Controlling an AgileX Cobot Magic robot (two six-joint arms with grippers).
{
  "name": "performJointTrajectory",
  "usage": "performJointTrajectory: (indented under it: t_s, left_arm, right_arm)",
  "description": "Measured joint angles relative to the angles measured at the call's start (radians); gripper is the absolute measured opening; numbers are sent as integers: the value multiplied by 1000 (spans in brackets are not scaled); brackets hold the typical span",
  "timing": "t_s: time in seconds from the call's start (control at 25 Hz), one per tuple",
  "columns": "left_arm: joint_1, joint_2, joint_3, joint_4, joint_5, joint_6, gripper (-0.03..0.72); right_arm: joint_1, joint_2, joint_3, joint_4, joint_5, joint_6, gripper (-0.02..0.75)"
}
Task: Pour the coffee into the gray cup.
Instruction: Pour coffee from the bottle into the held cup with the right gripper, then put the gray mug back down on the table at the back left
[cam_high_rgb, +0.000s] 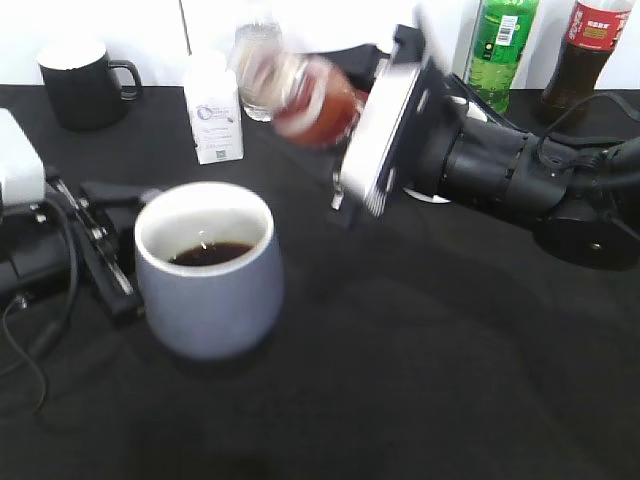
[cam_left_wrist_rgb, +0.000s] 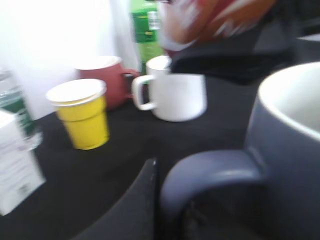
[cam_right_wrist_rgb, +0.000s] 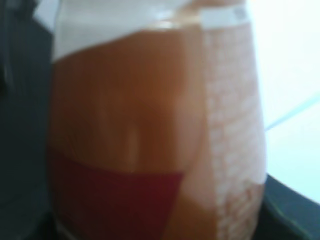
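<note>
The gray cup (cam_high_rgb: 210, 280) is held up at the left front over the black cloth and holds dark coffee. My left gripper (cam_high_rgb: 110, 268) is at its left side, shut on the cup's handle (cam_left_wrist_rgb: 215, 170). In the left wrist view one finger (cam_left_wrist_rgb: 149, 192) lies against the outside of the loop and the other finger is hidden. My right gripper (cam_high_rgb: 352, 130) is shut on the coffee bottle (cam_high_rgb: 310, 95). It holds the bottle tilted and blurred, above and behind the cup to its right. The bottle's brown liquid and red-and-white label fill the right wrist view (cam_right_wrist_rgb: 150, 125).
A black mug (cam_high_rgb: 80, 85), a white carton (cam_high_rgb: 213, 110) and a clear bottle (cam_high_rgb: 255, 60) stand at the back left. A green bottle (cam_high_rgb: 503, 50) and a cola bottle (cam_high_rgb: 590, 50) stand at the back right. The left wrist view shows a yellow cup (cam_left_wrist_rgb: 85, 115), a red mug (cam_left_wrist_rgb: 107, 80) and a white mug (cam_left_wrist_rgb: 175, 95).
</note>
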Motion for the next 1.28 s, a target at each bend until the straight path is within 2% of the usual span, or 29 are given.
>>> performJointTrajectory:
  t_s: [0.08,0.16,0.28,0.32,0.36,0.52,0.76,0.88,0.96,1.2,1.24,1.28]
  left_arm:
    - [0,0,0,-79,1,0,46]
    - [0,0,0,-207,17,56,46]
    - [6,6,0,-521,28,194,46]
    - [26,24,0,-597,-9,213,46]
    - [59,54,0,-628,-52,217,46]
    - [190,252,-68,-657,-56,221,46]
    - [218,550,-432,-701,-60,259,46]
    - [249,628,-564,-707,-59,262,46]
    - [249,634,-600,-703,-57,262,46]
    - [249,681,-607,-686,-74,252,50]
    - [249,682,-608,-686,-82,251,65]
    - [249,682,-608,-686,-92,251,113]
  right_arm:
    - [0,0,0,55,1,191,533]
    - [0,0,0,103,33,348,533]
    - [0,0,0,142,56,487,533]
    - [0,0,0,147,60,505,533]
    - [0,0,0,148,64,511,533]
    - [0,0,0,148,72,514,533]
    - [0,0,0,148,84,517,533]
    - [0,0,0,148,84,517,533]
    - [0,0,0,148,87,517,533]
    - [0,0,0,149,90,517,533]
    - [0,0,0,150,90,517,533]
    - [0,0,0,150,90,517,533]
